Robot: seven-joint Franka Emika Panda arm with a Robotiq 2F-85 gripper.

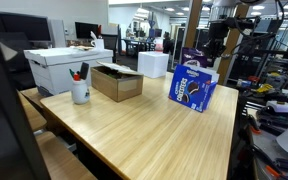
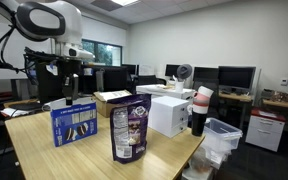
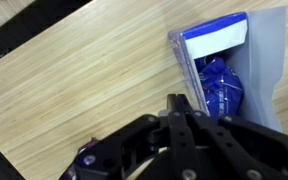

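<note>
— Blue fills the right side of our wrist view: that is the blue carton, seen from above with its top open. How does it lie from the hand?

— We put the hand straight above it, over the carton's left long wall as the wrist view shows it. The fingers are pressed together, and we can make out nothing between them.

— Is it touching?

— We think not. In an exterior view the hand hangs over the carton, with a gap between the fingertips and the carton's top.

— And the long axis?

— The carton's mouth is a narrow slot. Its long side runs from the bottom to the top of the wrist view, slightly tilted. Its short side runs across.

— Where does it stand?

— It stands upright on the wooden worktop, close to the edge nearest the arm. The cardboard box sits well apart toward the opposite edge. In an exterior view the purple snack bag stands near the carton but apart from it, by the front edge.
</note>
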